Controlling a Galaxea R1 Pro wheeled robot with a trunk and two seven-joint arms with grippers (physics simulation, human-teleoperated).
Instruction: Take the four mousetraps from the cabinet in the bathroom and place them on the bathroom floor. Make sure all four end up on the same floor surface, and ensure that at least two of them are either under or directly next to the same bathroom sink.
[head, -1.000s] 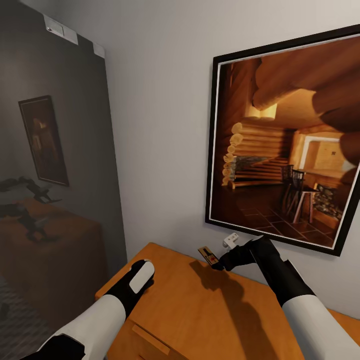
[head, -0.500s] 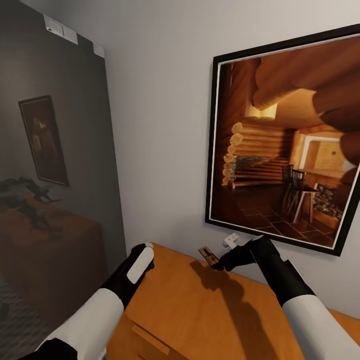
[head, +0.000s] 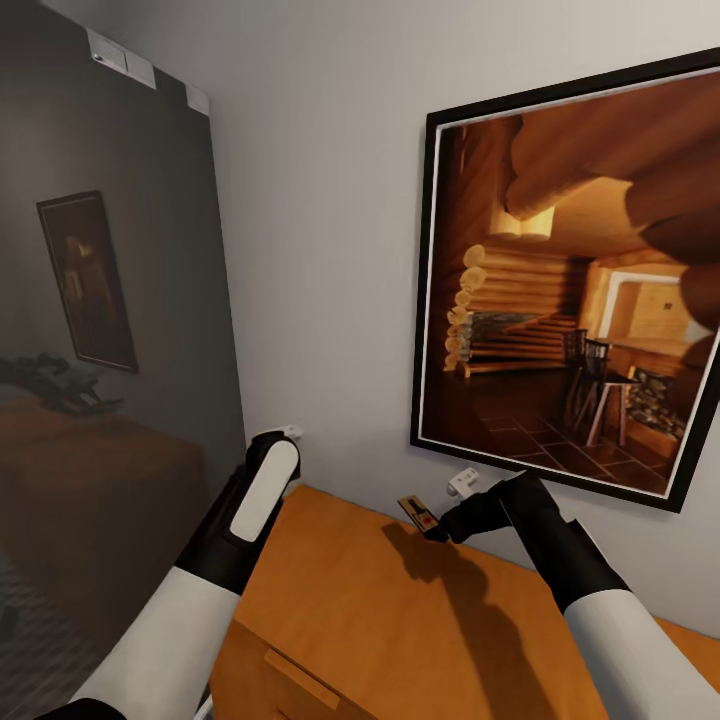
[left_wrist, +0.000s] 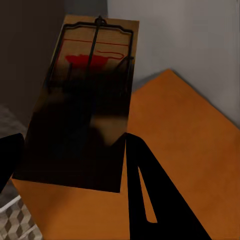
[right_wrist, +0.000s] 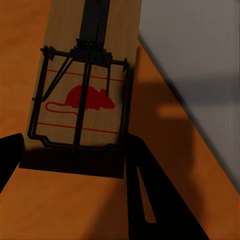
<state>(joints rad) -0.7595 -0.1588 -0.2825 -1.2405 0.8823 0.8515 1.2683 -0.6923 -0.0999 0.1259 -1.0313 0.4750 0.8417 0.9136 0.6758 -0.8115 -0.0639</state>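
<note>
Left end effector (left_wrist: 70, 165) clamped on a mousetrap (left_wrist: 82, 100), dark fingers on either side of the board; trap stands lengthwise away from the camera, red mark and wire bar at its far end, near half in shadow. In the head view the left arm (head: 215, 560) is raised at the cabinet's left edge, forearm angled up toward the wall; the trap itself is hidden behind the wrist there. Right end effector (right_wrist: 75, 155) clamped on a second mousetrap (right_wrist: 82, 95), gripping its near short edge; red mouse outline and dark wire frame face the camera, clearly lit. Head view: right end effector (head: 440, 525) holds that trap (head: 418, 513) just above the rear of the cabinet top, near the wall; whether it touches the surface cannot be told. Cabinet (head: 400, 620) orange-brown, top bare around both arms, one drawer handle showing at the lower front. Beyond: grey wall, a small white fitting (head: 462, 481) on it just above the right end effector, a large black-framed picture (head: 580, 290) of a log interior. At left, a dark mirror panel (head: 110, 300). Cube-patterned floor (left_wrist: 15, 222) shows past the cabinet's edge in the left wrist view.
</note>
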